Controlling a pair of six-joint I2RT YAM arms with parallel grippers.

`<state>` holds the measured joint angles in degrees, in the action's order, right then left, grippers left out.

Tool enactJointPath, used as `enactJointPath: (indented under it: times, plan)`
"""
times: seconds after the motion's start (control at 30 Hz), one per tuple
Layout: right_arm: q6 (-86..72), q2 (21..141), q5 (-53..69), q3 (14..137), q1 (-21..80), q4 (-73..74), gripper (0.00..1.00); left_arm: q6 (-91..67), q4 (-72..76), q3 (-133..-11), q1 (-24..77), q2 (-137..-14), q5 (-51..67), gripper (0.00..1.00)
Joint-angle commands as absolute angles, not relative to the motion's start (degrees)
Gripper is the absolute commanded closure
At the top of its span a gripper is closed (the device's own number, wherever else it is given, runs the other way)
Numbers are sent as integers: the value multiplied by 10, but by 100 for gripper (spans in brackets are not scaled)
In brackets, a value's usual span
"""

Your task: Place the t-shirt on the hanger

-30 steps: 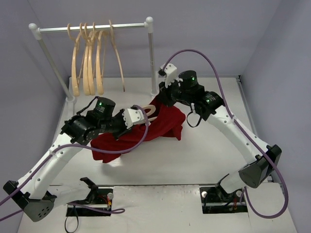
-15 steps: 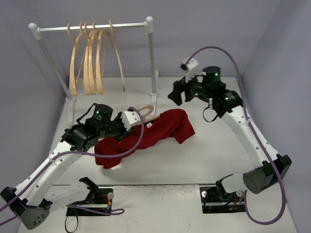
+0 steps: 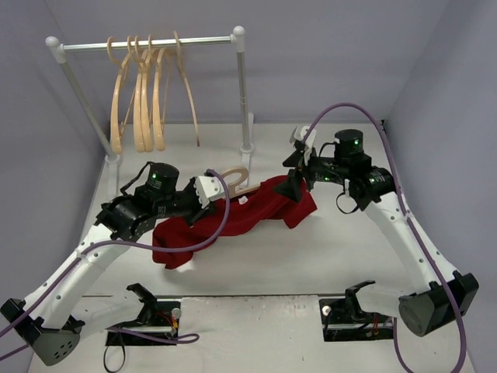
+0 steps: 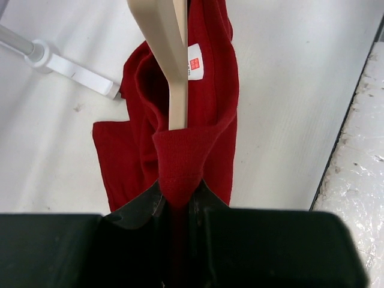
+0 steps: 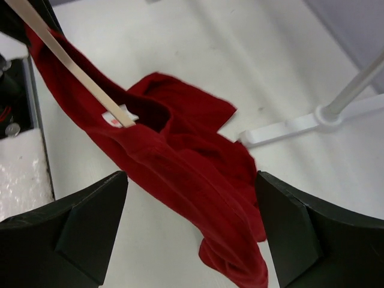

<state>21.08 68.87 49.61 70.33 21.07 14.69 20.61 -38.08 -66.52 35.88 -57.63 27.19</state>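
The dark-red t-shirt hangs in a long drape from the pale wooden hanger, whose hook sticks up behind it. My left gripper is shut on the t-shirt by the end of the hanger's arm where the shirt's collar wraps it. In the left wrist view, red cloth runs into the closed jaws and the hanger rises beyond. My right gripper is open just above the t-shirt's right end. In the right wrist view its fingers straddle the t-shirt, apart from it, with the hanger at upper left.
A white-and-metal rail stand stands at the back left with several identical hangers on it. Its right post and foot are close behind the shirt. The table's edge runs nearby.
My right gripper has opened, let go of the t-shirt, swung right and moved over its right end. The shirt now stretches further right. The left gripper stays shut.
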Motion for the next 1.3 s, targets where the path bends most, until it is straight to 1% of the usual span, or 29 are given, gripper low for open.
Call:
enactJointPath:
  times: [0.0, 0.13, 0.23, 0.3, 0.37, 0.47, 0.53, 0.6, 0.67, 0.77, 0.97, 1.03, 1.1, 1.13, 1.17, 1.23, 1.27]
  plan:
    - [264, 701, 554, 692, 211, 125, 16, 233, -362, -720, 355, -570, 324, 100]
    - [271, 713, 562, 683, 210, 125, 17, 249, -378, -731, 354, -575, 342, 100]
    - [276, 715, 582, 672, 211, 125, 31, 262, -390, -739, 354, -586, 352, 100]
    - [275, 714, 587, 669, 213, 125, 44, 265, -395, -741, 353, -592, 357, 100]
    - [278, 709, 591, 663, 216, 125, 61, 272, -401, -748, 350, -601, 365, 100]
    - [280, 700, 598, 658, 219, 125, 92, 279, -413, -761, 346, -608, 363, 100]
    - [280, 689, 600, 657, 218, 125, 99, 286, -420, -771, 340, -610, 358, 100]
    - [283, 674, 598, 653, 218, 124, 100, 290, -433, -788, 329, -609, 347, 98]
    - [284, 662, 596, 654, 217, 124, 100, 293, -442, -792, 317, -604, 337, 88]
    - [288, 644, 600, 655, 218, 124, 100, 298, -448, -792, 287, -585, 330, 70]
    - [292, 635, 604, 658, 217, 124, 100, 298, -449, -766, 251, -548, 315, 63]
    - [292, 635, 602, 658, 216, 123, 100, 298, -449, -757, 249, -536, 280, 61]
    - [287, 635, 594, 659, 215, 122, 100, 289, -448, -762, 249, -523, 258, 49]
    - [280, 635, 589, 661, 214, 122, 100, 284, -448, -767, 249, -520, 248, 35]
    - [274, 635, 575, 667, 214, 122, 100, 271, -448, -783, 249, -517, 240, 30]
    - [252, 635, 552, 678, 213, 123, 100, 248, -446, -810, 249, -516, 210, 29]
    - [237, 633, 521, 693, 212, 123, 100, 219, -446, -841, 249, -518, 189, 28]
